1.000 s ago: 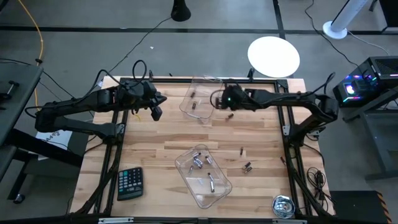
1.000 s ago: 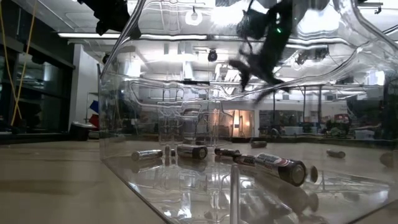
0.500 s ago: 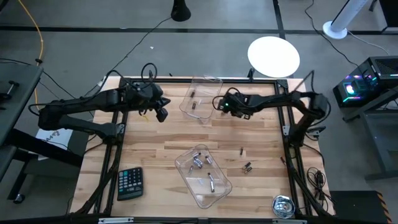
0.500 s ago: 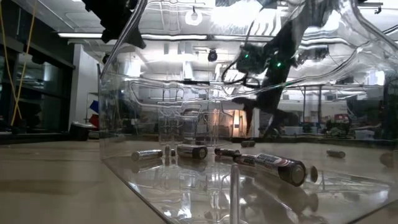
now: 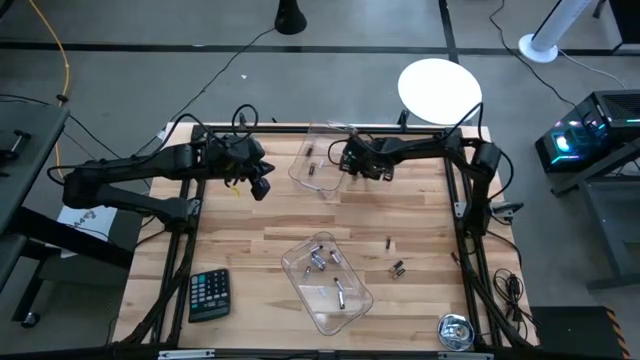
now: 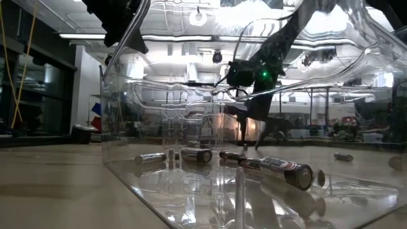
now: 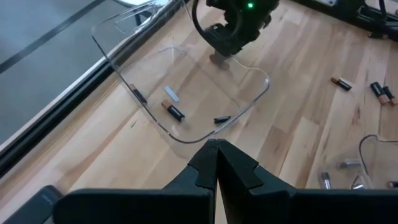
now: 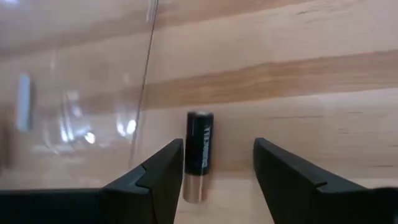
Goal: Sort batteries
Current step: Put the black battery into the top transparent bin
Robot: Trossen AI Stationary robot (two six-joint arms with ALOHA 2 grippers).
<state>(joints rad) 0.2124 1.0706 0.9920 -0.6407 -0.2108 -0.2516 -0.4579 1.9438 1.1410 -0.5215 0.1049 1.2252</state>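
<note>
My right gripper (image 8: 217,165) is open and low over the table beside the far clear tray (image 5: 322,158), at its right wall. One dark battery with a coppery end (image 8: 199,155) lies on the wood between its fingers, close to one finger (image 8: 163,171). My left gripper (image 7: 216,163) is shut and hovers left of that tray (image 7: 186,93), which holds several batteries (image 7: 176,112). The near clear tray (image 5: 326,282) holds several more (image 6: 286,172). Loose batteries (image 5: 397,268) lie right of it.
A calculator (image 5: 209,294) lies at the near left of the table and a round tape measure (image 5: 455,332) at the near right corner. Bare wood stretches between the two trays. Another loose battery (image 5: 388,241) lies right of centre.
My right gripper has come down to the table at the far tray's right wall, shifting slightly toward the table's near edge as its arm folded back. My left gripper has drifted a little toward the right and near edges. The trays and batteries have stayed put.
</note>
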